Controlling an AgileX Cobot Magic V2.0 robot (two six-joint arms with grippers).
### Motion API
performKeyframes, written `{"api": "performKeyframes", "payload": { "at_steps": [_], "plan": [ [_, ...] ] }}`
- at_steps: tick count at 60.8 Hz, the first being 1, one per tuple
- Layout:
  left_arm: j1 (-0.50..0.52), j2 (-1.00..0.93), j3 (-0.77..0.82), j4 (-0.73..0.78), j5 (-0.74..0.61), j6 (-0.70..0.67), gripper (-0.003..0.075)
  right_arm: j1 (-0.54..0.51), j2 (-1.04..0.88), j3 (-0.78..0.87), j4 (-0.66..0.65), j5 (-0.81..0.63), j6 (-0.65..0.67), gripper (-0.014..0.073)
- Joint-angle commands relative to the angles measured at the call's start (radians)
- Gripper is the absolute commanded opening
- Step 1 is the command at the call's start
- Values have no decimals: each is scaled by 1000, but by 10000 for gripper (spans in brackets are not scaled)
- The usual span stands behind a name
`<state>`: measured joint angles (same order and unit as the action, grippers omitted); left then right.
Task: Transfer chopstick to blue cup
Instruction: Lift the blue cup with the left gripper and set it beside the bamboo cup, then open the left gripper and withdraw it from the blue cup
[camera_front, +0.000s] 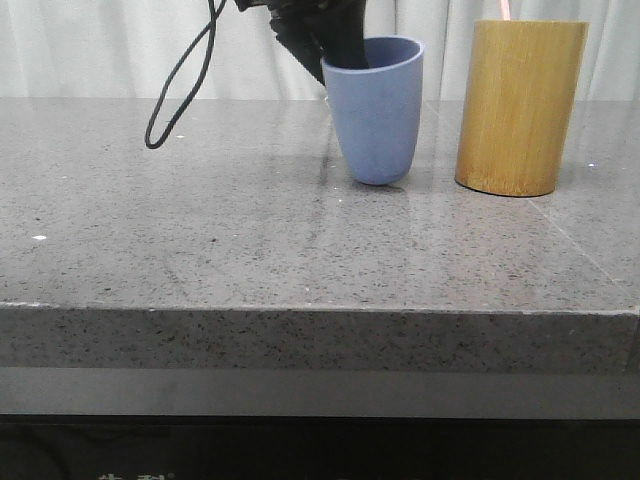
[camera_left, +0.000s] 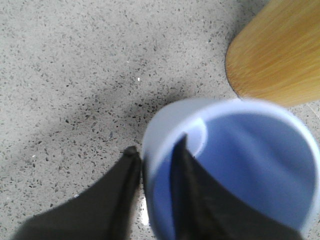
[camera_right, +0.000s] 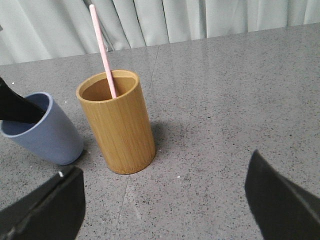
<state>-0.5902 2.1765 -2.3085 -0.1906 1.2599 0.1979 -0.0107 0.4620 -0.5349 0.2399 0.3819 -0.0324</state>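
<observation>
The blue cup (camera_front: 378, 120) stands tilted on the grey table, just left of the bamboo holder (camera_front: 518, 105). My left gripper (camera_front: 335, 50) is shut on the cup's rim. In the left wrist view one finger sits inside the blue cup (camera_left: 250, 165) and the other outside, the left gripper (camera_left: 157, 146) pinching the wall. A single pale pink chopstick (camera_right: 102, 50) stands in the bamboo holder (camera_right: 117, 125), leaning out above its rim; its tip (camera_front: 506, 8) shows at the front view's top edge. My right gripper (camera_right: 165, 165) is open and empty, hovering to one side of the holder and the blue cup (camera_right: 45, 135).
The speckled grey stone table (camera_front: 200, 230) has its front edge near the camera. A black cable (camera_front: 180, 80) loops down from the left arm. White curtains (camera_front: 100, 40) hang behind the table. The bamboo holder (camera_left: 280, 55) stands close beside the cup.
</observation>
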Motion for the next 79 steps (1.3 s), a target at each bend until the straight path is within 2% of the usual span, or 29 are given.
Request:
{"api": "performKeyframes", "payload": {
  "at_steps": [1, 10, 13, 34, 51, 56, 61, 73, 79],
  "plan": [
    [-6, -63, -39, -23, 21, -9, 289, -7, 11, -39, -3, -77, -10, 654],
    [-6, -63, -39, -25, 21, -9, 426, -7, 11, -39, -3, -77, -10, 654],
    [-6, -69, -39, -25, 21, -9, 445, -7, 11, -39, -3, -77, -10, 654],
    [-6, -126, -49, -10, 21, -16, 448, -7, 11, -39, -3, -78, -10, 654],
    [4, -200, -46, 201, 21, -72, 436, -7, 11, -39, -3, -83, -10, 654],
    [19, -228, -37, 216, 21, -101, 403, -7, 11, -39, -3, -83, -10, 654],
    [46, -256, -13, 219, 21, -113, 339, -7, 11, -39, -3, -84, -10, 654],
    [130, -346, 110, 220, 21, -123, 93, -7, 11, -39, -3, -84, -10, 654],
    [186, -391, 189, 220, 21, -149, 22, -7, 11, -39, -3, -84, -10, 654]
  ]
}}
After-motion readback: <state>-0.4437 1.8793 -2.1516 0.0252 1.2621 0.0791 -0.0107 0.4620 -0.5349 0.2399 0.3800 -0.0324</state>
